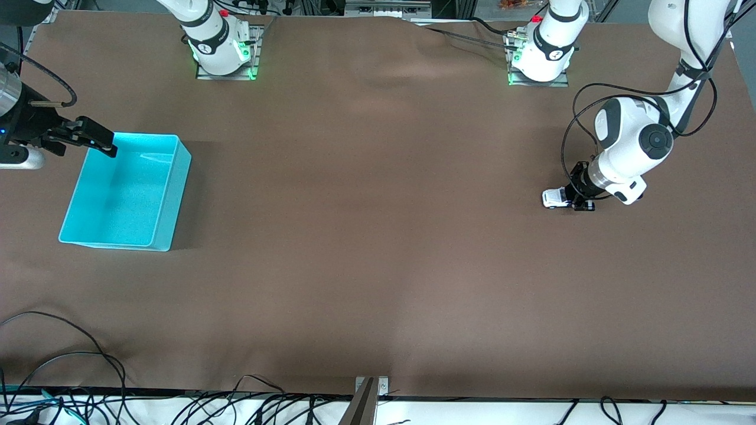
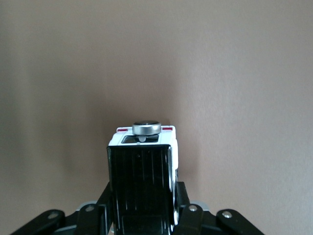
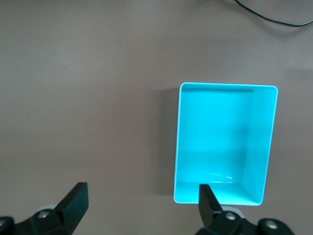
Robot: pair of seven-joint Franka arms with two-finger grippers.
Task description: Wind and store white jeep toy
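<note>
The white jeep toy [image 1: 554, 199] sits low at the table near the left arm's end. My left gripper [image 1: 575, 199] is shut on it, with a finger pressed against each side. In the left wrist view the jeep [image 2: 142, 166] shows its black roof and a silver spare wheel [image 2: 146, 128], held in the left gripper [image 2: 143, 201]. The cyan bin [image 1: 171, 195] stands empty at the right arm's end. My right gripper [image 1: 97, 139] hovers open and empty over the bin's corner. In the right wrist view the right gripper [image 3: 142, 193] is open above the cloth beside the bin [image 3: 177, 147].
A brown cloth [image 1: 366, 236] covers the table. Black cables [image 1: 59, 366] lie along the edge nearest the front camera, beside a metal bracket [image 1: 367, 401]. A thin cable [image 3: 274, 17] lies on the cloth near the bin.
</note>
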